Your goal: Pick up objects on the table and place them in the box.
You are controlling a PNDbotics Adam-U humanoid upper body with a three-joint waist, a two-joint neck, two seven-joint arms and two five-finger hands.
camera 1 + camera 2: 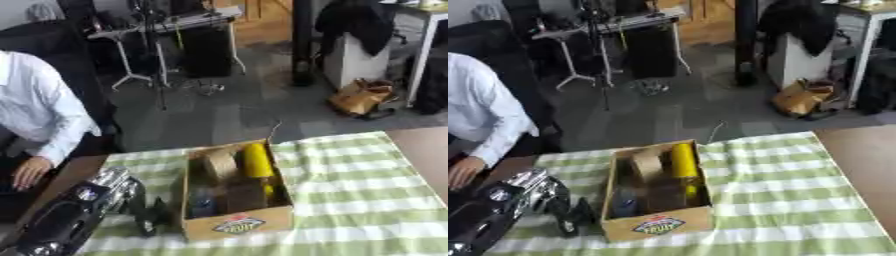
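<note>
Far left, lower corner: your left arm comes in along the table edge, and the left hand (150, 214) sits just beside the box's left wall, low over the cloth. Its dark fingers point down and show nothing between them, but whether they are straight or curled cannot be told from either view.

Centre: the cardboard box (236, 226) stands on the green checked tablecloth (359, 200), open at the top, a printed label on its near wall. Inside, along the right wall, a yellow cylinder (257, 161) lies lengthwise. Left of it rests a brown cardboard-coloured piece (220, 165). Nearer you, a bluish object (202, 205) sits in the front-left corner, next to a brown block (245, 197). What these last items are cannot be made out.

Right: cloth only, then the bare brown table (864, 160) beyond its edge. No loose object shows there. Your right hand is in neither view.

Judgement: several items are already in the box and nothing pickable remains visible on the cloth, so the task looks at or near its end. Check the patch hidden behind your left arm before you call it done.
</note>
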